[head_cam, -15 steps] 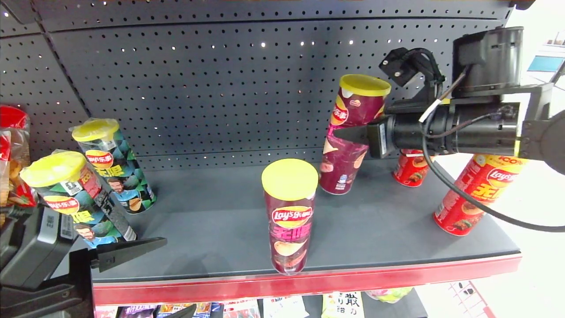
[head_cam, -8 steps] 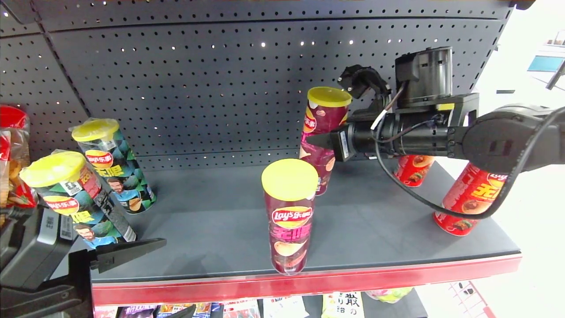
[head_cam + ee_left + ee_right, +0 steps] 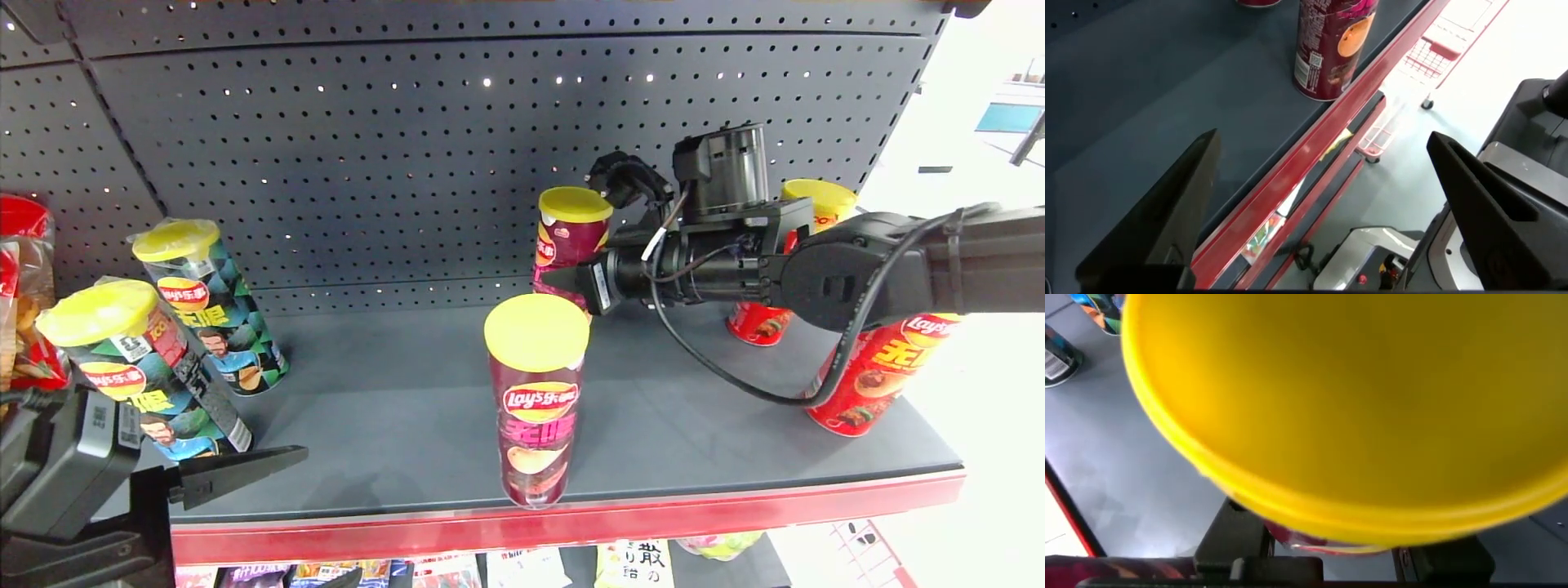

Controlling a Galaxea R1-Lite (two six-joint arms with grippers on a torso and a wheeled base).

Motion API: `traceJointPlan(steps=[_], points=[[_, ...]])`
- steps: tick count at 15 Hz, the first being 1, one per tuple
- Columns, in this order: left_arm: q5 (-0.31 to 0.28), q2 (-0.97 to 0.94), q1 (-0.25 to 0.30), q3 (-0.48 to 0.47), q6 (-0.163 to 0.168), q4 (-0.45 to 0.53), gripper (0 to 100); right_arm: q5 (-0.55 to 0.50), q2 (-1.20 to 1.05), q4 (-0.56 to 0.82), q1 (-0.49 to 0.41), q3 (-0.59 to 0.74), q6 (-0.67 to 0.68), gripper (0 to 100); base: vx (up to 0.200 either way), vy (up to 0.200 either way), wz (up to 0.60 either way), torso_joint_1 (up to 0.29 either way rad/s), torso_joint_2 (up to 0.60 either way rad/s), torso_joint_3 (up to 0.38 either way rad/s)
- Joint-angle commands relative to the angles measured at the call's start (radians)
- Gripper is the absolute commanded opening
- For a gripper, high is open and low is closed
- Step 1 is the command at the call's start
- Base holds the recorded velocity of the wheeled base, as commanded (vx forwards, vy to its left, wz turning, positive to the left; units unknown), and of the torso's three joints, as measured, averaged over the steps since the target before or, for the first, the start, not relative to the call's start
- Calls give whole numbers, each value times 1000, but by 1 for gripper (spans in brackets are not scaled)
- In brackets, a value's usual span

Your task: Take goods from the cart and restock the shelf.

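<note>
Purple chip canister (image 3: 569, 238): yellow-lidded cylinder, clamped in right tool (image 3: 563, 279), arm stretched level; left tool (image 3: 1323, 139) gaping, empty.

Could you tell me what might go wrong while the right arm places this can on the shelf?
The right gripper holds the maroon can just behind the front can, which stands at the edge of the shelf; a nudge could tip it off. The arm's looped cable hangs close to the red can and might snag it.

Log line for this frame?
right gripper: shut on rear purple can | left gripper: open, by shelf edge | front can: upright
</note>
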Motion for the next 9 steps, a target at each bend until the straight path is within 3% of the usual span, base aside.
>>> traceJointPlan(steps=[1, 9], points=[[0, 1, 2, 1, -2, 0, 100, 0, 18, 0, 14, -2, 1, 0, 0, 0, 0, 0, 0, 0], [0, 3, 2, 1, -2, 0, 100, -17, 59, -54, 26, -11, 1, 0, 0, 0, 0, 0, 0, 0]])
